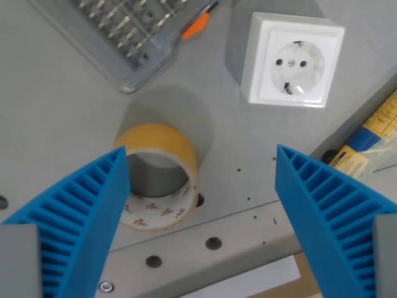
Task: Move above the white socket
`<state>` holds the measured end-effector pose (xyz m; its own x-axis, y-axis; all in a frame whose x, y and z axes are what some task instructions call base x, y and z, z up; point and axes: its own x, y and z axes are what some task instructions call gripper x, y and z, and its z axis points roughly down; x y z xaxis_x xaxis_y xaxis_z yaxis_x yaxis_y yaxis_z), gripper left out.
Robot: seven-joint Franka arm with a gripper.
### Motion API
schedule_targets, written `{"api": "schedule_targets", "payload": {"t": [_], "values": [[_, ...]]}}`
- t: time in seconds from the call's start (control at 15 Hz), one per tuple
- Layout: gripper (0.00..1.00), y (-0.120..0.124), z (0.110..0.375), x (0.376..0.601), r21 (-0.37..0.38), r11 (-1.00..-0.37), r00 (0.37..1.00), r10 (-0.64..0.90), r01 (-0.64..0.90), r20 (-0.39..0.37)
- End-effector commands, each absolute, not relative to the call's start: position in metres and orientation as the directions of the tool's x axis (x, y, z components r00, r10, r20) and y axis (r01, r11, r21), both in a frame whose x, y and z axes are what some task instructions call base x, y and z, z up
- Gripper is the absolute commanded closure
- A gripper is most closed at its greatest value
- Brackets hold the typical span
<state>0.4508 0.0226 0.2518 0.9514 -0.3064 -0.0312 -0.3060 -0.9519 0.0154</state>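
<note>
From the wrist camera I saw the gripper spread wide and holding nothing, its two blue fingers rising from the bottom corners, while the socket sat flat on the grey worktop toward the far right, well apart from the fingers. A clear case at the far edge held rows of small metal bits, but it was cut off by the frame and I could not make out the bits singly. The tape roll stood partly hidden behind the finger on the wrist view's left, and a yellow-and-blue item at the right edge was cropped and unreadable.
</note>
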Motion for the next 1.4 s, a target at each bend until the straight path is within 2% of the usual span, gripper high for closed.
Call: {"api": "schedule_targets", "payload": {"t": [0.07,1.4], "values": [[0.0,0.01,0.24,0.447,-0.006,-0.942,0.941,-0.335,-0.335,0.048],[0.0,-0.046,0.179,0.446,0.011,-0.919,0.917,-0.394,-0.395,0.059]]}}
